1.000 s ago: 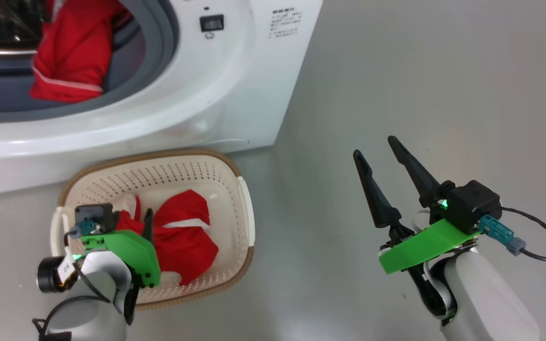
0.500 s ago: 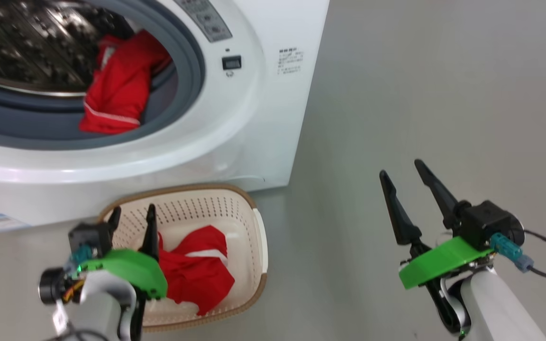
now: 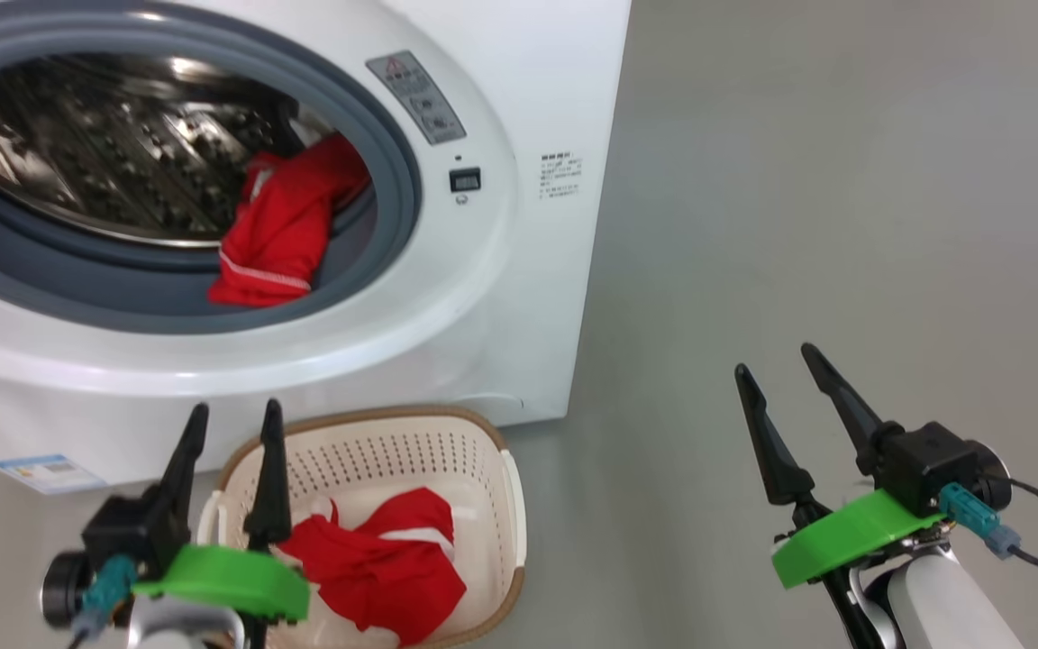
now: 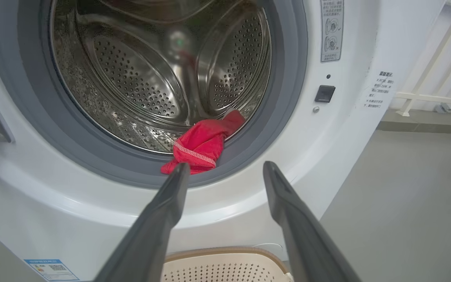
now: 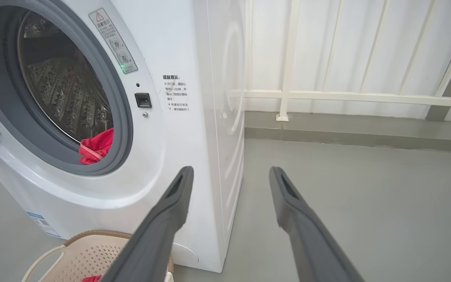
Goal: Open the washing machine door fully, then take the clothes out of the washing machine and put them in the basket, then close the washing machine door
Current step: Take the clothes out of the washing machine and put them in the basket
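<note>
Lying over the grey ring (image 3: 77, 293) at the lip of the drum (image 3: 104, 153), the red garment (image 3: 280, 234) looks light and limp (pinch a bunched fold). Left hand (image 3: 233, 410) and right hand (image 3: 774, 359) hang empty, fingers apart.

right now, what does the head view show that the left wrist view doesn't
Head view adds: the red clothes lying in the basket, and the right hand, open and empty.
Left wrist view adds: the drum's back wall and a white railing beyond the washing machine.
Shared: the washing machine's open mouth, the red garment draped over its grey ring, the basket's rim, and the left hand, open and empty.
</note>
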